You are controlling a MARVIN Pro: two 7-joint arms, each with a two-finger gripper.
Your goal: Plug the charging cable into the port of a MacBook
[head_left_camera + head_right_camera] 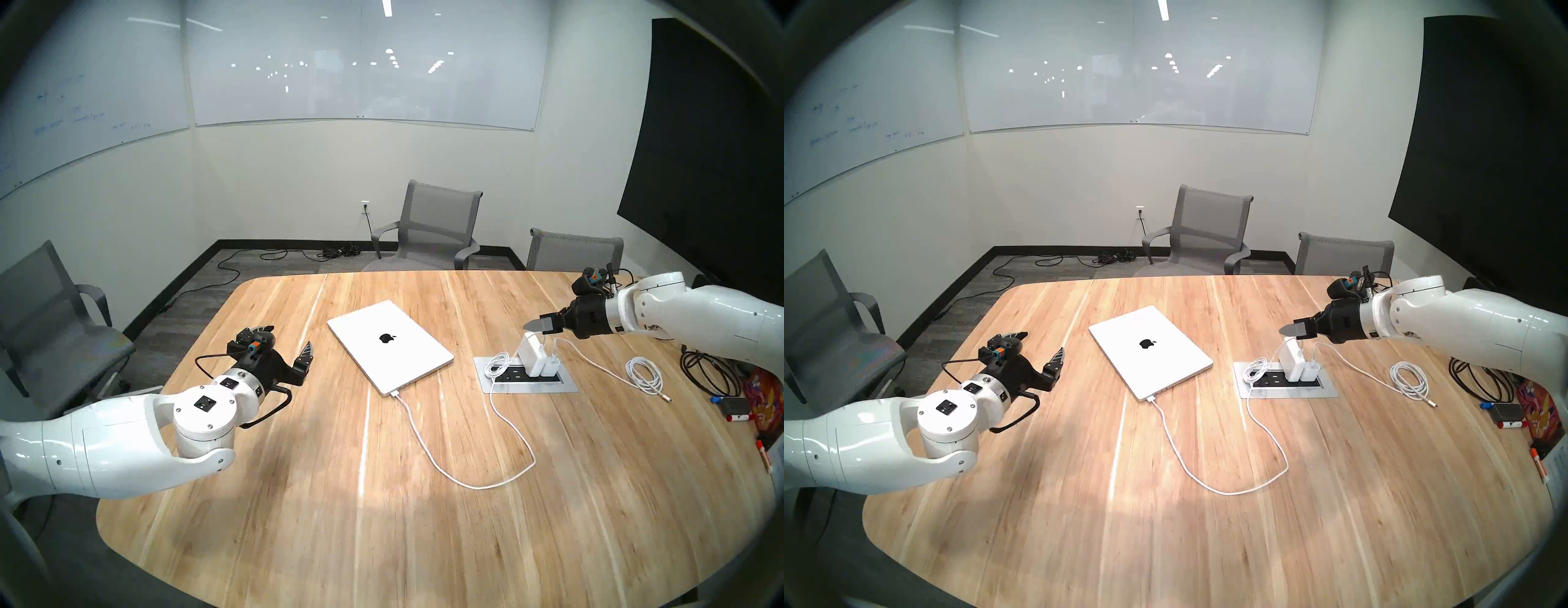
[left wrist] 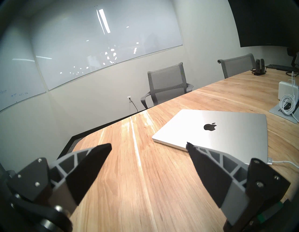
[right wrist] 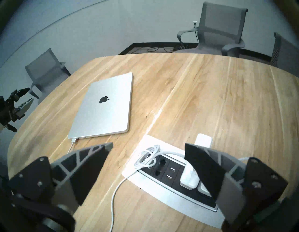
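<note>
The landmark is the closed MacBook (image 1: 389,346), lying flat and skewed near the middle of the wooden counter (image 1: 382,530).

Nearest the viewer, the charging cable (image 1: 466,484) loops loosely across the counter in front of the MacBook. Its small flat connector (image 1: 395,393) sits against the MacBook's near corner edge, apparently seated in the port, so the task looks done or all but done. How firmly it is seated cannot be made out from here.

To the MacBook's left, the left tool (image 1: 288,342) hovers above the counter with its jaws spread wide, gripping nothing.

To the MacBook's right, the cable runs to a white power brick (image 1: 532,354) standing in a recessed outlet panel (image 1: 564,387), with spare cord bundled beside it. Above the brick hangs the right tool (image 3: 148,150), jaws wide apart and empty.

Further right lies a separate coiled white cable (image 1: 645,375), not in use. Beyond it, dark cords and small items at the counter's right edge are cut off and hard to identify.

Behind the MacBook, grey chairs (image 1: 437,225) stand by the wall.
</note>
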